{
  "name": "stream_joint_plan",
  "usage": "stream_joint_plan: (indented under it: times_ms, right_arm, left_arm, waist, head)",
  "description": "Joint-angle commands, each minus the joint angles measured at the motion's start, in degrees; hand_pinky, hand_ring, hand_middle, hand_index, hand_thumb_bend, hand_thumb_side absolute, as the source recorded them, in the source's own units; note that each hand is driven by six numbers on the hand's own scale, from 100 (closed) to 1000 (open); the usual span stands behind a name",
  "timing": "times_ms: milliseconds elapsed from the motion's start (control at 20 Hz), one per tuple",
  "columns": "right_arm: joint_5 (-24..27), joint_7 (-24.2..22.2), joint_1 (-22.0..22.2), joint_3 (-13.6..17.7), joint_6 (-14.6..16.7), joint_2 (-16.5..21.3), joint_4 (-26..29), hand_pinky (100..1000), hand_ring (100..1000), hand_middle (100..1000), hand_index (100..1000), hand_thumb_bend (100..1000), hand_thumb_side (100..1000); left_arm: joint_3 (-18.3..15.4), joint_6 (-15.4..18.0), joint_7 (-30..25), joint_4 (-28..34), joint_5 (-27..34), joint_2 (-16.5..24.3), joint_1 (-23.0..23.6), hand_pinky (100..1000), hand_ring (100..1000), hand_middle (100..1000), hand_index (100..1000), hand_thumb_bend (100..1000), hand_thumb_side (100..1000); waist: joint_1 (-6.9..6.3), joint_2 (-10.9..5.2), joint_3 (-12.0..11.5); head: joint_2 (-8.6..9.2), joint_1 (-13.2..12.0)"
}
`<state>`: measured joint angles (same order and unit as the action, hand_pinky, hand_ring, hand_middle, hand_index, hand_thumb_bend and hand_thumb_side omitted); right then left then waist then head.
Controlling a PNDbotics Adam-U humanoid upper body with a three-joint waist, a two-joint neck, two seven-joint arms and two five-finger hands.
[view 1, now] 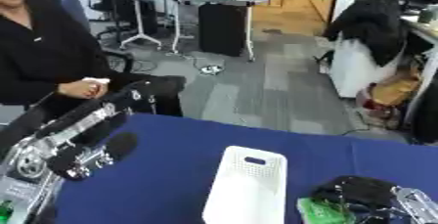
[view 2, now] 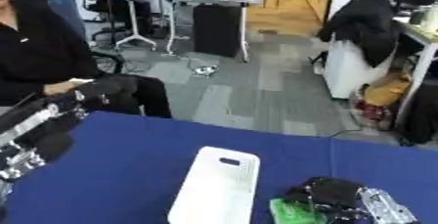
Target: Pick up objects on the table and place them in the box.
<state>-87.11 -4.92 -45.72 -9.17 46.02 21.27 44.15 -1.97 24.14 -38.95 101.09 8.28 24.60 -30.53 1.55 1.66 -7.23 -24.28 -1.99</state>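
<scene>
a green object [view 1: 323,210] is clasped by the curled fingers of the right hand [view 1: 363,193] at the blue tabletop's [view 1: 180,169] near edge, beside the white box [view 1: 248,184]. the left hand [view 1: 90,149] is raised at the left edge, its fingers straight and apart.

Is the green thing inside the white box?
No. The green thing sits beside the white box, under the right hand, on the blue table.

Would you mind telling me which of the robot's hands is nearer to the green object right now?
The right hand. It sits against the green object at the lower right, seemingly curled round it. The left hand is raised far off at the left edge, beyond the white box.
</scene>
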Motion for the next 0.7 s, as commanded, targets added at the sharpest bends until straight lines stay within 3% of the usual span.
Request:
stream_joint_plan:
  times_ms: [50, 500, 700]
  right_arm:
    - [-0.2, 0.9, -1.5, 0.8, -0.3, 0.6, 0.1, 842, 863, 908, 960, 652, 1000]
    - [3.2, -0.2, -5.5, 2.4, -2.0, 2.7, 1.0, 851, 869, 911, 953, 667, 1000]
    - [2.4, -1.7, -6.2, 3.4, -3.5, 2.6, -1.5, 847, 866, 907, 954, 650, 1000]
  left_arm:
    - [-0.1, 13.0, -13.0, 1.0, -0.1, 0.3, -1.2, 991, 1000, 1000, 1000, 100, 876]
    - [0.1, 13.0, -13.0, 0.9, -0.3, 0.4, -1.0, 991, 1000, 1000, 1000, 100, 876]
    - [0.1, 13.0, -13.0, 1.0, -0.3, 0.2, -1.2, 990, 1000, 1000, 1000, 100, 875]
  waist:
    - [-0.18, -0.51, -0.1]
    - [-0.06, -0.72, 0.0]
    - [-0.17, -0.49, -0.2]
  head:
    - [0.65, 0.2]
    - [0.38, -0.2]
    - [0.96, 0.2]
